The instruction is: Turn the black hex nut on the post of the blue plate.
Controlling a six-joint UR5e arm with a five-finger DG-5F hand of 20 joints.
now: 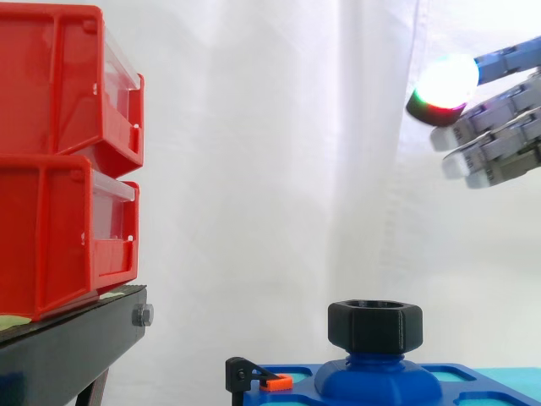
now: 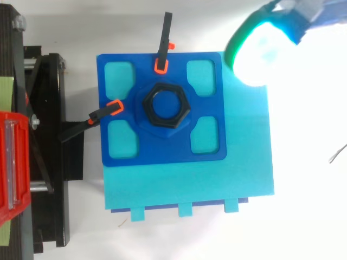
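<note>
The black hex nut (image 1: 375, 325) (image 2: 165, 104) sits on the raised post in the middle of the blue plate (image 2: 162, 154) (image 1: 456, 381). My hand (image 1: 499, 127) hangs high at the right, well above the nut and off to its right, touching nothing. Its fingers (image 1: 494, 114) reach out nearly straight to the left, open, with one glowing pad (image 1: 445, 85) leading. From above, that glowing pad (image 2: 260, 46) hovers over the plate's far right corner.
Two stacked red bins (image 1: 59, 161) stand on a black stand (image 1: 68, 347) at the left. Two black clamps with orange tips (image 2: 161, 51) (image 2: 100, 115) hold the plate on a cyan base (image 2: 190, 184). A white curtain hangs behind.
</note>
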